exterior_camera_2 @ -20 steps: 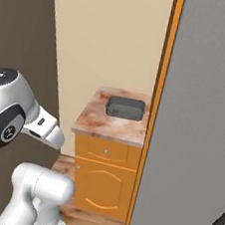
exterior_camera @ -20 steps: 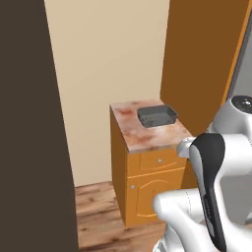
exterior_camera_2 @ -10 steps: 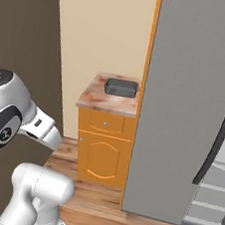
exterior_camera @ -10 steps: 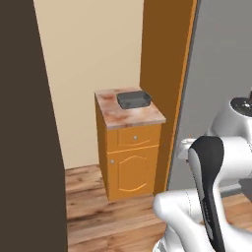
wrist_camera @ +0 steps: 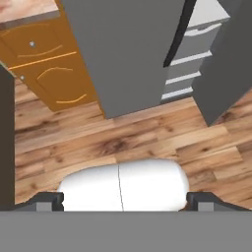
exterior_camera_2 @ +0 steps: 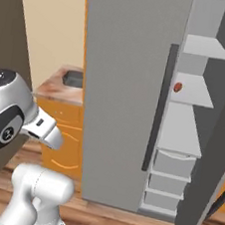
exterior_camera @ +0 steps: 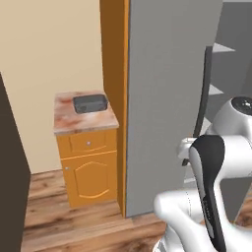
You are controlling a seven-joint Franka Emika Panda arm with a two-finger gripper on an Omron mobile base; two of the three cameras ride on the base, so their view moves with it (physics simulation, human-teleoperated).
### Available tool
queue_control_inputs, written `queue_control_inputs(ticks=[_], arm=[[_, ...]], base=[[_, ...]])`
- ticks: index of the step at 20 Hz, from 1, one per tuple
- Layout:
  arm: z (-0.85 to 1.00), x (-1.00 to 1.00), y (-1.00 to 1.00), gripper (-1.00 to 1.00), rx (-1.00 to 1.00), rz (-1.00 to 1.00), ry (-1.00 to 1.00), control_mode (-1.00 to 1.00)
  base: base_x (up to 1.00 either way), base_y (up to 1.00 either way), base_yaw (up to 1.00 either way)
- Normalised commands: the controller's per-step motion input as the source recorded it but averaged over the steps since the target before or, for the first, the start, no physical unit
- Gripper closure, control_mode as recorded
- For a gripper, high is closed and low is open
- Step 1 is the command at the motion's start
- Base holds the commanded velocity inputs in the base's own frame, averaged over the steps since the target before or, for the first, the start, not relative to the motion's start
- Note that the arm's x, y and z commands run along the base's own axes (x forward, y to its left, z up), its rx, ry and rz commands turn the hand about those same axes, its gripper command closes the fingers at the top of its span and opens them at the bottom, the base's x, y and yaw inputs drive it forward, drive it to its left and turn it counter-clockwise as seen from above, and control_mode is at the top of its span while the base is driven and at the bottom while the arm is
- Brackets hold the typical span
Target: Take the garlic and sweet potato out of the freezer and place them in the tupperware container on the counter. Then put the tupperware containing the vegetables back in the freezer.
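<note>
Nearest, in the hand view, the fingers [wrist_camera: 123,202] stand spread wide with nothing between them, their two dark tips far apart at the bottom corners, pointing down at the wooden plank floor [wrist_camera: 147,133].

Beyond that stands the freezer [exterior_camera_2: 133,87], its wide flat grey left door [exterior_camera: 167,98] shut and seen nearly face on, with the long dark curved handle [exterior_camera_2: 159,110] running down its right edge. To the right of the door the grey inner shelves [exterior_camera_2: 193,90] and lower drawers show (the drawers are shut).

The sweet potato [exterior_camera_2: 178,86], a small orange-red lump, sits on a middle shelf, near its left edge.

Farther off, left of the freezer, the orange wooden cabinet [exterior_camera: 91,167] carries the pinkish marbled table [exterior_camera: 66,120]. The tupperware container [exterior_camera: 90,103], dark grey and shallow, rests on it toward the back right, against the beige wall [exterior_camera: 49,49].
</note>
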Motion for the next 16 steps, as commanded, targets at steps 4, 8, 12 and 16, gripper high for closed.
queue_control_inputs(ticks=[4,8,12,16], arm=[[0.0,0.0,0.0,-1.0,0.0,0.0,0.0,1.0],[0.0,0.0,0.0,-1.0,0.0,0.0,0.0,1.0],[0.0,0.0,0.0,-1.0,0.0,0.0,0.0,1.0],[0.0,0.0,0.0,-1.0,0.0,0.0,0.0,1.0]], base=[[0.37,-0.82,0.0],[0.64,-0.54,0.0],[0.88,-0.12,0.0],[0.75,-0.18,0.0]])
